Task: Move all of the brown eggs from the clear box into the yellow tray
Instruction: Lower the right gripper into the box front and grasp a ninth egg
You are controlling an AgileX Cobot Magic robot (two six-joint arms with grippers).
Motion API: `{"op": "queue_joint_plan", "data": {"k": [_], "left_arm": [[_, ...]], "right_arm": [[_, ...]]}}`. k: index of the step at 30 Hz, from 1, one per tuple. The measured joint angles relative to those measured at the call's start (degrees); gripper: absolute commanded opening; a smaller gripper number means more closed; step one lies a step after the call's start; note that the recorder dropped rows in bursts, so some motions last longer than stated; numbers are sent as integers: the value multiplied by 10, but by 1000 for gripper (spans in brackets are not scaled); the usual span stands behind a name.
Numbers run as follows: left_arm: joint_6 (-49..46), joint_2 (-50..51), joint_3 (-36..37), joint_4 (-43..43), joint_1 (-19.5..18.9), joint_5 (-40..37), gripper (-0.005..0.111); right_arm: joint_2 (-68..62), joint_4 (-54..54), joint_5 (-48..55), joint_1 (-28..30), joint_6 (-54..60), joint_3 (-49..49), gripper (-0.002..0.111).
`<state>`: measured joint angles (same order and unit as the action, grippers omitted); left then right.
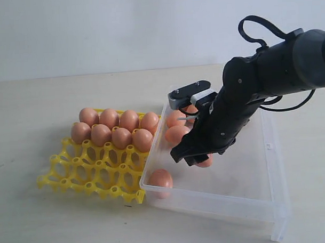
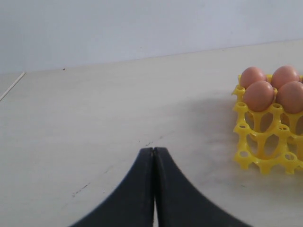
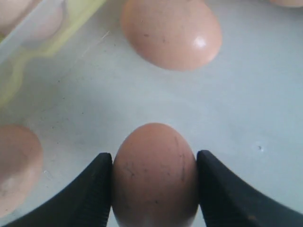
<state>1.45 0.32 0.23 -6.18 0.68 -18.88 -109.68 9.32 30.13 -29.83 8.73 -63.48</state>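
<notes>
**A:** Where is the right gripper [image 3: 155,160]?

**B:** Down inside the clear box [image 1: 271,149]. Its two black fingers [image 3: 94,189] press against opposite sides of one brown egg [image 3: 155,179], at its widest girth. I cannot tell whether the egg is off the floor.

**A:** Is that a good place to hold it?

**B:** I think so. The shell looks smooth, rigid, light and brittle. A hard squeeze could crack it, and a slack one could let it slide out.

**A:** And the others?

**B:** Eight fill two rows of the yellow tray [image 1: 73,175], just beside the box. A few loose eggs [image 1: 161,178] lie in the box. The left gripper [image 2: 154,158] is pressed together, empty, above the table [image 2: 94,118].
</notes>
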Motion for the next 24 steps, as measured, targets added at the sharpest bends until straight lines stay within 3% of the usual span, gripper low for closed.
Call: {"op": "queue_joint_plan", "data": {"k": [7,24], "left_arm": [[0,0,0,0,0,0,0],[0,0,0,0,0,0,0]], "right_arm": [[-21,0,2,0,-4,0,56],[-26,-5,15,0,-5,0,63]]}}
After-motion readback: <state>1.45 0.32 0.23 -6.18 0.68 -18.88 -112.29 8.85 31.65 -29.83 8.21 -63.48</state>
